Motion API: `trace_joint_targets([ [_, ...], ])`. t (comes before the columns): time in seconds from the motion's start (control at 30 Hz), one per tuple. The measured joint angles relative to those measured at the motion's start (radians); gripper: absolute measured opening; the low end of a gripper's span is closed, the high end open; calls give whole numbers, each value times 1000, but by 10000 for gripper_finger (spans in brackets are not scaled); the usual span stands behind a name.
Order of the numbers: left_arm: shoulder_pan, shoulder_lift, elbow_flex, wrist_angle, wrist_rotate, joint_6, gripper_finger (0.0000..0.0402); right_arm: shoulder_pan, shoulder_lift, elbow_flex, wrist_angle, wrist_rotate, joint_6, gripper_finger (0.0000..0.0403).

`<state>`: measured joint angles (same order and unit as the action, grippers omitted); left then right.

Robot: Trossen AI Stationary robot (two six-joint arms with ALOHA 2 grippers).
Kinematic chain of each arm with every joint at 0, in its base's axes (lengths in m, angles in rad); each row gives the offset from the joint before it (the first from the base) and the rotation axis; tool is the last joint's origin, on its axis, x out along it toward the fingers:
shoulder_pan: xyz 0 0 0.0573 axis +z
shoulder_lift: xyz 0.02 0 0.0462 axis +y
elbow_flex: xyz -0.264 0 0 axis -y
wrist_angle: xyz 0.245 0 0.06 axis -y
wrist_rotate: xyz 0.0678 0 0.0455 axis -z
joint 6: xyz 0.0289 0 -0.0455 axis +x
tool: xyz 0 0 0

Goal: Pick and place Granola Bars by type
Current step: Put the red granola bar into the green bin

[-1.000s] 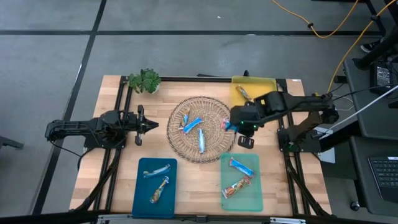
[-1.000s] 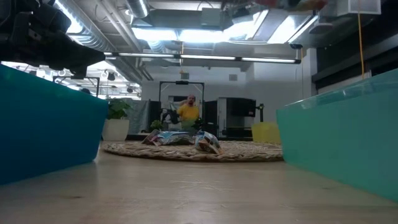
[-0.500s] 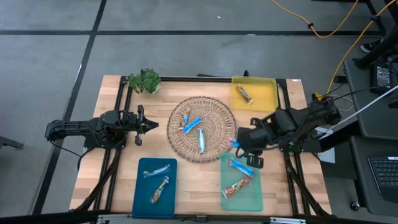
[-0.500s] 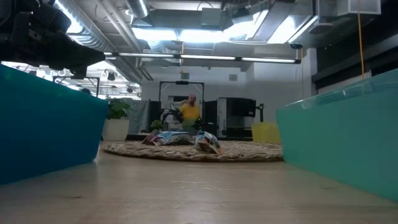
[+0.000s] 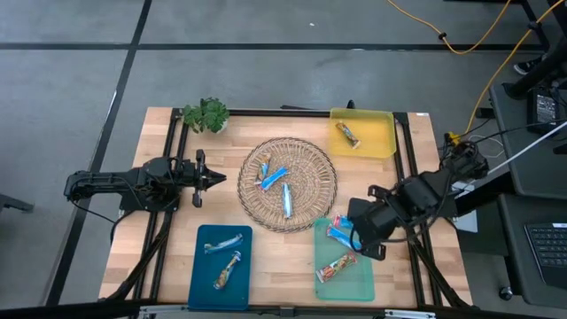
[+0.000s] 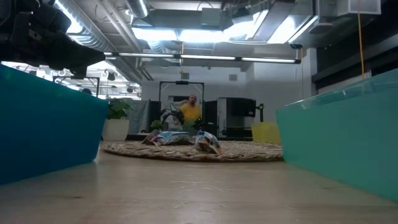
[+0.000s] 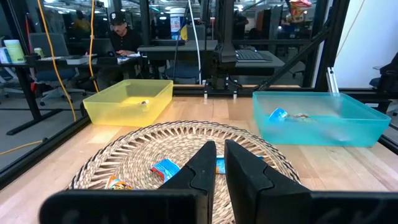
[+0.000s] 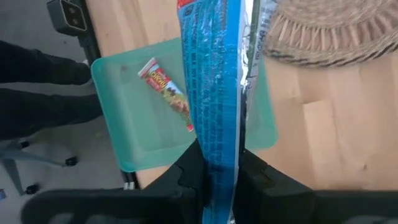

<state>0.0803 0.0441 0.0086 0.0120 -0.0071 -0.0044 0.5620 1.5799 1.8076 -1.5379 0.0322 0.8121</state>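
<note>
My right gripper (image 5: 344, 223) hangs over the far end of the green tray (image 5: 363, 282), shut on a blue granola bar (image 8: 211, 93). In that tray lie a blue bar (image 5: 342, 237) and a red-orange bar (image 5: 335, 268). Two more blue bars (image 5: 276, 177) and an orange-brown bar rest in the wicker basket (image 5: 306, 151). Two silvery bars (image 5: 222, 245) lie in the blue tray (image 5: 200, 288), and an orange-brown bar (image 5: 347, 134) lies in the yellow tray (image 5: 379, 142). My left gripper (image 5: 220, 178) waits left of the basket, shut and touching nothing. My right gripper pinches the blue bar's lower part (image 8: 214, 163) between its two fingers (image 8: 186, 177), which lie across the bar's width. The fingers point down from above. The bar is lifted clear and runs straight out past the fingertips over the green tray (image 8: 124, 93).
A leafy green sprig (image 5: 205, 115) stands at the table's far left corner. Bare wood lies between the blue and green trays (image 5: 282, 266). In the low view the basket (image 6: 193, 150) sits between the blue tray wall (image 6: 43, 124) and green tray wall (image 6: 342, 137); a person stands far behind.
My right gripper has carried the blue bar from the basket's right rim toward the table's near edge and now hangs over the far end of the green tray, still shut on it. The left arm has kept still.
</note>
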Motion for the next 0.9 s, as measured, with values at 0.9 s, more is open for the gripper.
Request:
trace_joint_targets([
  [0.9,0,0,0,0,0,0,28,164,99,0,25,3,300,57],
])
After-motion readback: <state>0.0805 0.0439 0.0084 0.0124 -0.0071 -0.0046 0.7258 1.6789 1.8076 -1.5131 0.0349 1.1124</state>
